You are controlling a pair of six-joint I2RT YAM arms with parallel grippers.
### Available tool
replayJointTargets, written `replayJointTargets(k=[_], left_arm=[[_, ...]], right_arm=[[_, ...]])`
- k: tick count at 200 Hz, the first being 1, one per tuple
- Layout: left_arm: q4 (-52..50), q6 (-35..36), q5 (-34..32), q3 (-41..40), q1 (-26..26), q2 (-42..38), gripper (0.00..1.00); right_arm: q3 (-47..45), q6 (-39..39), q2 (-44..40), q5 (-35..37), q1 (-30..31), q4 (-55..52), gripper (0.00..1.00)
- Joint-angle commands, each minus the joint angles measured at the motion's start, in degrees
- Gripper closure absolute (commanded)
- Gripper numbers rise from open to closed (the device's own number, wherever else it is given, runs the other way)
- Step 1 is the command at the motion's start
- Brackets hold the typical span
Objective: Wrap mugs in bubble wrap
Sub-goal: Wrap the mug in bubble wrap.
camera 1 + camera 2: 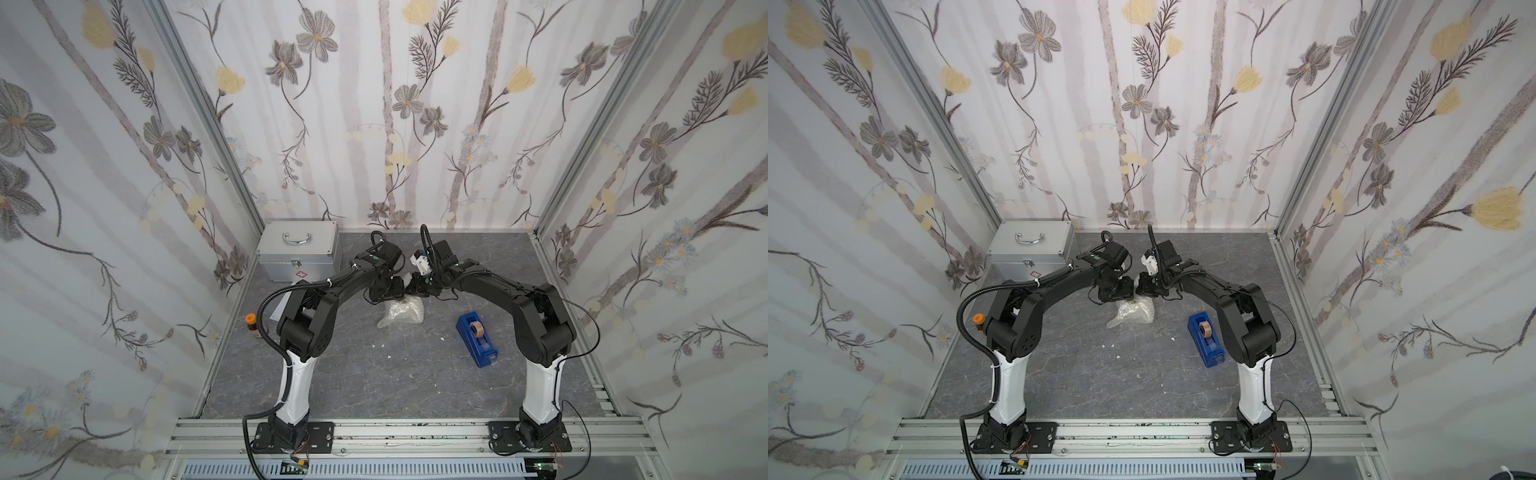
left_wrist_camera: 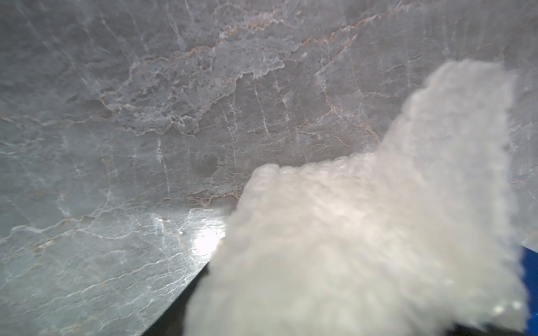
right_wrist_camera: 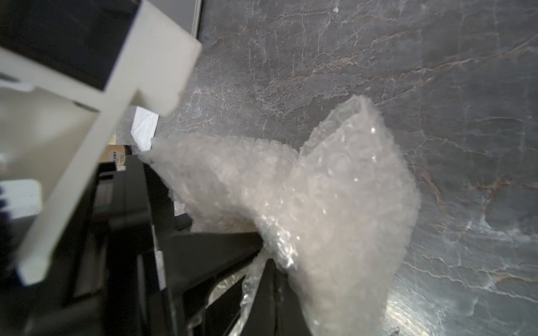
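The bubble wrap is a crumpled whitish bundle at the middle of the grey table, seen in both top views. The mug is hidden. Both arms meet just above the bundle. My left gripper stands at its top. In the left wrist view the blurred wrap fills the span between its dark fingers. My right gripper is shut, pinching a fold of the wrap between its black fingertips. In a top view it sits beside the left one.
A silver case stands at the back left. A blue tape dispenser lies right of the bundle. An orange-capped bottle and a white sheet sit near the left wall. Small white scraps dot the table in front.
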Motion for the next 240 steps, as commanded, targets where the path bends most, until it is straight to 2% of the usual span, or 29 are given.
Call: replayJointTargets(k=[1, 19, 43, 74, 92, 121, 158, 211, 240], left_arm=[[2.72, -0.32, 1.55, -0.93, 0.01, -1.58, 0.34], [4.59, -1.13, 2.81, -2.1, 0.32, -2.73, 0.34], [7.72, -2.77, 5.77, -4.2, 1.0, -4.05, 0.34], [15.37, -7.19, 12.13, -8.78, 2.86, -5.0, 0.28], [16.04, -7.68, 12.63, -8.39, 2.96, -3.61, 0.26], [10.32, -5.67, 9.0, -5.07, 2.46, 0.38, 0.27], [3.21, -2.83, 2.64, -2.15, 1.17, 2.61, 0.28], [0.44, -1.56, 0.41, -0.33, 0.77, 2.9, 0.29], [0.31, -1.51, 0.6, 0.31, 0.74, 3.02, 0.3]], right_arm=[[0.76, -1.53, 1.85, 6.14, 1.41, -6.17, 0.99], [1.32, -2.28, 3.13, 9.96, 2.44, -8.22, 1.0], [1.34, -2.38, 4.14, 11.52, 3.01, -8.26, 1.0], [2.71, -2.36, 5.37, 9.71, 3.87, -7.05, 1.0], [3.09, -2.09, 5.73, 7.58, 4.37, -5.42, 1.0], [3.23, -0.82, 5.2, 3.31, 4.58, -3.07, 1.0], [2.79, 0.92, 1.63, 1.69, 4.35, 0.05, 1.0], [0.72, 3.15, -4.85, 2.91, 3.13, 2.0, 0.82], [-2.25, 3.44, -8.08, 5.01, 1.75, 1.54, 0.8]])
